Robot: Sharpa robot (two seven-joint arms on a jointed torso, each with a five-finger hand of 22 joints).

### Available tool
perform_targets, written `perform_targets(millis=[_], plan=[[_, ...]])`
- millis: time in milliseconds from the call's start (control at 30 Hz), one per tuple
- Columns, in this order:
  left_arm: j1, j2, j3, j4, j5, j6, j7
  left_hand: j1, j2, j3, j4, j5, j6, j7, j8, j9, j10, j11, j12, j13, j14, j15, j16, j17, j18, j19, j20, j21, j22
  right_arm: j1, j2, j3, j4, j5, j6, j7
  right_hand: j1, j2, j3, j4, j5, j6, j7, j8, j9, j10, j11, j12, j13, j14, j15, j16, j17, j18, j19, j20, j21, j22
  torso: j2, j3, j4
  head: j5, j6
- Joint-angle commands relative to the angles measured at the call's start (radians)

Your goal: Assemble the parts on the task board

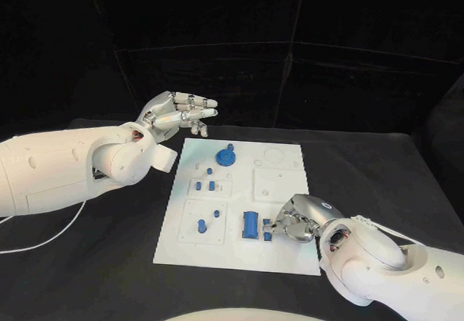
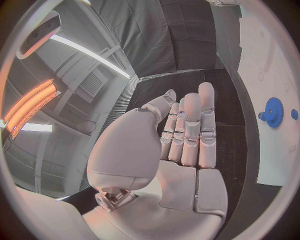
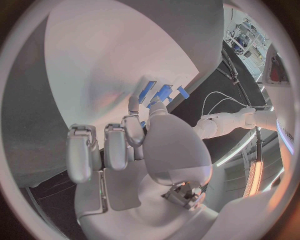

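The white task board [image 1: 282, 207] lies mid-table. On it are a blue gear [image 1: 225, 157] at the far end, small blue parts [image 1: 206, 186] on the left side and a ribbed blue block [image 1: 251, 225] near the front. My right hand [image 1: 297, 219] is low over the board's front right, fingertips beside the block. In the right wrist view a sliver of a small blue part [image 3: 143, 123] shows pinched between thumb and finger, with more blue parts [image 3: 164, 92] just beyond. My left hand [image 1: 177, 113] is raised beyond the board's far left corner, fingers straight, holding nothing. The left wrist view shows the gear [image 2: 274, 112].
The black table [image 1: 400, 178] stretches around the board on all sides. A white cable [image 1: 48, 238] trails from my left arm over the table at the left. A dark curtain stands behind the table.
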Motion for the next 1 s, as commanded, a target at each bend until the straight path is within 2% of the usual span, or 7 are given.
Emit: perform_targets(millis=[33, 267, 433, 467, 567, 700, 1000], plan=[[0.001, 0.001, 0.001, 0.0, 0.003, 0.012, 0.009, -0.001, 0.006, -0.006, -0.001, 0.002, -0.008, 0.001, 0.007, 0.001, -0.008, 0.0, 0.003, -0.002, -0.007, -0.003, 0.005, -0.002, 0.014, 0.002, 0.006, -0.005, -0.002, 0.001, -0.011, 0.0, 0.01, -0.002, -0.044, 0.03, 0.018, -0.001, -0.006, -0.006, -0.008, -0.022, 0.004, 0.0, 0.002, -0.007, 0.007, -0.017, -0.007, 0.061, 0.0, -0.011, 0.029, -0.015, 0.064, -0.004, -0.008, 0.218, 0.0, 0.0009, -0.0005, -0.001, 0.003], [0.001, 0.008, 0.001, -0.017, 0.028, 0.013, 0.018, -0.005, 0.004, -0.01, 0.001, 0.001, -0.008, 0.001, 0.01, 0.001, -0.011, 0.0, 0.008, -0.002, -0.009, -0.002, 0.005, -0.003, 0.013, 0.001, 0.007, -0.007, -0.003, 0.017, -0.062, 0.002, -0.011, 0.327, -0.128, 0.382, 0.075, 0.009, -0.012, -0.024, 0.016, -0.118, 0.044, -0.053, -0.012, -0.084, 0.04, -0.164, -0.094, 0.029, 0.027, -0.108, -0.089, 0.015, -0.021, 0.016, -0.102, 0.125, -0.009, -0.0017, 0.0007, -0.006, 0.025], [-0.003, 0.025, 0.001, -0.051, 0.059, 0.005, 0.029, -0.017, 0.002, -0.029, 0.01, 0.001, -0.005, -0.005, 0.023, 0.001, -0.013, -0.003, 0.019, -0.006, -0.047, -0.002, -0.041, -0.03, 0.014, -0.029, 0.009, -0.042, -0.024, 0.065, -0.065, 0.002, -0.124, 0.764, -0.063, 0.707, 0.182, 0.045, 0.001, -0.079, -0.01, -0.175, 0.078, -0.099, -0.029, -0.313, 0.071, -0.607, -0.386, -0.122, 0.054, -0.536, -0.528, 0.108, -0.304, 0.045, -0.468, -0.209, -0.027, -0.0053, 0.0002, -0.019, 0.066], [-0.005, 0.033, 0.0, -0.063, 0.067, 0.004, 0.032, -0.026, -0.001, -0.041, 0.018, 0.0, -0.009, -0.005, 0.024, 0.0, -0.019, -0.001, 0.016, -0.01, -0.092, 0.004, -0.105, -0.062, 0.013, -0.07, 0.015, -0.084, -0.049, 0.08, -0.055, 0.002, -0.174, 0.871, -0.029, 0.781, 0.226, 0.068, 0.013, -0.092, -0.023, -0.166, 0.082, -0.103, -0.036, -0.36, 0.082, -0.694, -0.463, -0.194, 0.068, -0.7, -0.645, 0.147, -0.451, 0.056, -0.686, -0.392, -0.034, -0.0068, 0.0009, -0.023, 0.083], [-0.014, 0.054, 0.001, -0.095, 0.082, 0.007, 0.041, -0.04, 0.0, -0.047, 0.038, -0.003, -0.018, -0.002, 0.014, -0.003, -0.024, 0.015, -0.011, -0.016, -0.206, 0.034, -0.324, -0.162, 0.0, -0.207, 0.042, -0.22, -0.133, 0.099, -0.023, 0.003, -0.279, 1.041, 0.036, 0.892, 0.289, 0.08, 0.021, -0.103, -0.038, -0.168, 0.096, -0.129, -0.062, -0.391, 0.111, -0.861, -0.646, -0.292, 0.1, -0.887, -0.735, 0.147, -0.531, 0.085, -0.853, -0.507, -0.047, -0.0087, 0.0022, -0.031, 0.115], [-0.022, 0.085, 0.001, -0.147, 0.107, 0.005, 0.056, -0.038, -0.001, -0.059, 0.053, -0.001, -0.021, 0.001, -0.008, -0.003, -0.02, 0.029, -0.068, -0.016, -0.236, 0.08, -0.545, -0.258, -0.001, -0.323, 0.09, -0.38, -0.255, 0.113, 0.048, 0.035, -0.437, 1.173, 0.11, 1.002, 0.332, 0.096, 0.023, -0.1, -0.051, -0.186, 0.117, -0.159, -0.116, -0.405, 0.161, -1.024, -0.88, -0.406, 0.165, -1.133, -0.895, 0.14, -0.605, 0.143, -1.061, -0.657, -0.055, -0.0098, -0.0014, -0.035, 0.169], [-0.034, 0.168, 0.001, -0.28, 0.154, -0.057, 0.084, -0.019, 0.019, -0.139, 0.065, 0.0, -0.038, -0.016, -0.074, -0.004, -0.052, 0.073, -0.203, -0.015, -0.217, 0.128, -0.825, -0.374, 0.017, -0.377, 0.159, -0.534, -0.434, 0.12, 0.161, 0.061, -0.65, 1.275, 0.168, 1.088, 0.258, 0.105, 0.006, -0.185, -0.042, -0.218, 0.131, -0.157, -0.274, -0.403, 0.192, -1.091, -1.185, -0.387, 0.211, -1.357, -1.154, 0.15, -0.56, 0.217, -1.369, -0.938, -0.067, -0.0099, -0.0077, -0.031, 0.214]])
